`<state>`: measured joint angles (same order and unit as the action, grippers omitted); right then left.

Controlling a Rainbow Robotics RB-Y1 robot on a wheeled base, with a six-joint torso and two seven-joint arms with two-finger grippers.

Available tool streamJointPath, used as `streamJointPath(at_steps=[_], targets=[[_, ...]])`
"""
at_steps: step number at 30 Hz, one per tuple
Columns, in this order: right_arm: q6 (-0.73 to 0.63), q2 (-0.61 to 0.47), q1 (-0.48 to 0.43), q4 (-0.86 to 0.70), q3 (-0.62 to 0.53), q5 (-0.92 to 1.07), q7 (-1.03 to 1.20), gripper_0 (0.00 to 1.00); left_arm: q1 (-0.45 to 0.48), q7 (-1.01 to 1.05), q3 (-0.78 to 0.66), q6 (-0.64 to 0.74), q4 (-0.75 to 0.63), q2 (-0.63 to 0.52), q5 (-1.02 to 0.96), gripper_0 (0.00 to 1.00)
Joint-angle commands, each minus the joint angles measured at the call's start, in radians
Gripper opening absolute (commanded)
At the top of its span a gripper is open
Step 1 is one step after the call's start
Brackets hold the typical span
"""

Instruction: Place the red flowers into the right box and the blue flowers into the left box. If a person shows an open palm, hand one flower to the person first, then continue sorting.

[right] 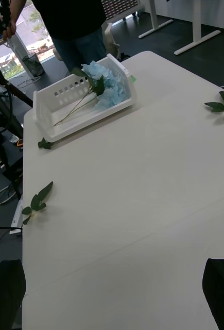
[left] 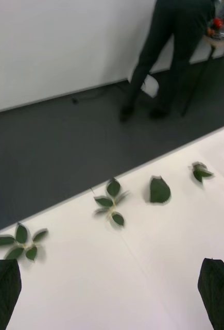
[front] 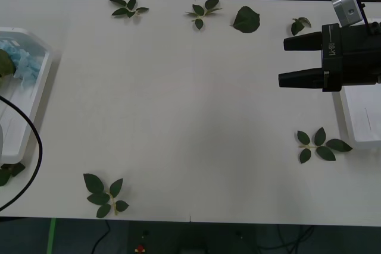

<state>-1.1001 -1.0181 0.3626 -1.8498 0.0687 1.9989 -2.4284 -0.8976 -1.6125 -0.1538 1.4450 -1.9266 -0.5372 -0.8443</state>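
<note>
Nearest the robot, loose green leaf sprigs [front: 106,195] lie flat on the matte white table [front: 196,117]; no flower with a stem is left on it. The right gripper [front: 289,62] hovers just beside the right box [front: 363,124], its black fingers spread and holding nothing. The left gripper [left: 110,294] is also spread and empty well short of the far table edge. Farther, the left box [right: 60,98], a slotted white plastic tray, holds the blue flowers [right: 105,82], fluffy and pale. The red flowers cannot be seen, so the sorting seems nearly finished.
</note>
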Motion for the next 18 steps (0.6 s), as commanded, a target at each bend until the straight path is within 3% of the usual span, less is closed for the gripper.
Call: streamJointPath(at_steps=[1,9,18], targets=[[-0.003,0.018,-0.005,-0.026,-0.018,0.012,-0.032,1.0,0.105,-0.368,-0.115,0.133,-0.051,0.045,-0.122,1.0],[-0.003,0.018,-0.005,-0.026,-0.018,0.012,-0.032,1.0,0.194,-0.667,-0.236,0.465,-0.04,0.06,-0.311,1.0],[-0.003,0.018,-0.005,-0.026,-0.018,0.012,-0.032,1.0,0.301,-0.751,-0.227,0.475,0.005,0.062,-0.466,1.0]])
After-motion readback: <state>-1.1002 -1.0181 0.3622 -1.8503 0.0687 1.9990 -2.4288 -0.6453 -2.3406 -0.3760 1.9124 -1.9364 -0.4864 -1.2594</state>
